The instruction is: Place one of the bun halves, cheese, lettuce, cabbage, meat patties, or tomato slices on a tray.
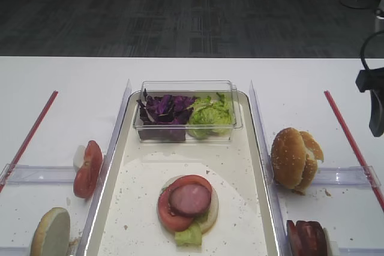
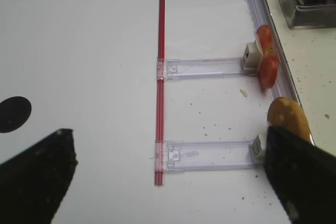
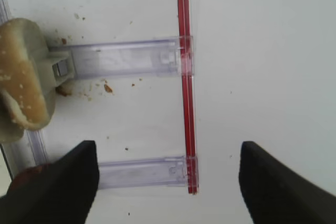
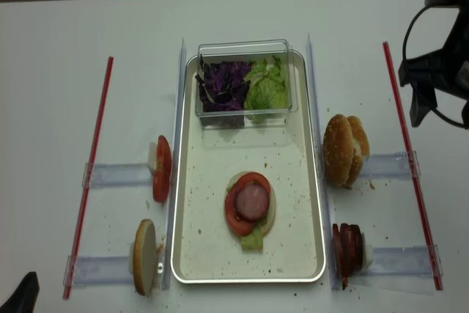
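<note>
- While no brand, label or readable writing shows on anything, the tray (image 4: 187, 254) is plain cream-white with a silvery rim and crumbs, its long axis running near-to-far at the middle of the surface (image 1: 72, 82).
- 1 stack sits on the tray's near half: pale bun base, lettuce leaf (image 4: 252, 240) poking out the near side, red tomato slice (image 4: 239, 218), pinkish meat patty (image 4: 253, 201) on top. All lie flat.
- Clear plastic box (image 4: 245, 48) at the tray's far end: purple cabbage (image 4: 222, 82) in its left part, green lettuce in its right.
- Right of the tray: 2 sesame bun halves (image 4: 343, 149) standing on edge, leaning together; nearer the camera, meat patties (image 4: 347, 245) on edge in a holder.
- Left of the tray: tomato slices (image 4: 161, 168) on edge; nearer, 1 bun half (image 4: 144, 256) on edge.
- Red strip (image 4: 95, 163) on the left of the surface, another on the right, both parallel to the tray.
- Right gripper (image 3: 168, 182): fingers spread wide, holding nothing, over the right red strip, well apart from the tray.
- Left gripper (image 2: 173, 182): fingers spread, nothing between them, above the near-left surface.
</note>
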### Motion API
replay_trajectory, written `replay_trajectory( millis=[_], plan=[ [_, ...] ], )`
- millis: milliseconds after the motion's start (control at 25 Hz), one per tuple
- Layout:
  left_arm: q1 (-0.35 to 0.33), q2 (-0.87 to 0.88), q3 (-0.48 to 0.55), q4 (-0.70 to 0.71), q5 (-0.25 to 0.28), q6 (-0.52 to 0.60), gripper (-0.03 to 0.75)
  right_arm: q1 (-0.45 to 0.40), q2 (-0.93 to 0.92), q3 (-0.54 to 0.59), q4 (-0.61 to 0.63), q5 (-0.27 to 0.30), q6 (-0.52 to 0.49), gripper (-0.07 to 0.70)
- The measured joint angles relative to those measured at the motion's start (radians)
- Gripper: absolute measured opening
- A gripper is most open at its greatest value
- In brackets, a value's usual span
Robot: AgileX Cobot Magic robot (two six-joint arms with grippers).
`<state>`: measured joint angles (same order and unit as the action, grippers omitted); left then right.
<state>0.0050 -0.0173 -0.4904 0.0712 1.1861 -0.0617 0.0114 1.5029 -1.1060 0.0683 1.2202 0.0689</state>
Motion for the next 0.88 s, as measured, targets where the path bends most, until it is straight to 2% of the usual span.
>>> replay_trajectory(
  millis=[200, 560, 760, 880],
  plan=[
    [0.000, 0.000, 0.000, 0.000, 0.000, 0.000, 0.671, 0.000, -0.138, 0.154, 0.009, -0.011, -0.015, 0.572],
    [0.000, 0.000, 0.000, 0.000, 0.000, 0.000, 0.671, 0.000, -0.444, 0.481, 0.013, -0.085, -0.030, 0.572],
    [0.000, 0.000, 0.000, 0.000, 0.000, 0.000, 0.671, 0.000, -0.622, 0.593, 0.007, -0.135, -0.031, 0.571],
    [0.000, 0.000, 0.000, 0.000, 0.000, 0.000, 0.671, 0.000, -0.714, 0.622, 0.007, -0.135, -0.042, 0.571]
  ],
)
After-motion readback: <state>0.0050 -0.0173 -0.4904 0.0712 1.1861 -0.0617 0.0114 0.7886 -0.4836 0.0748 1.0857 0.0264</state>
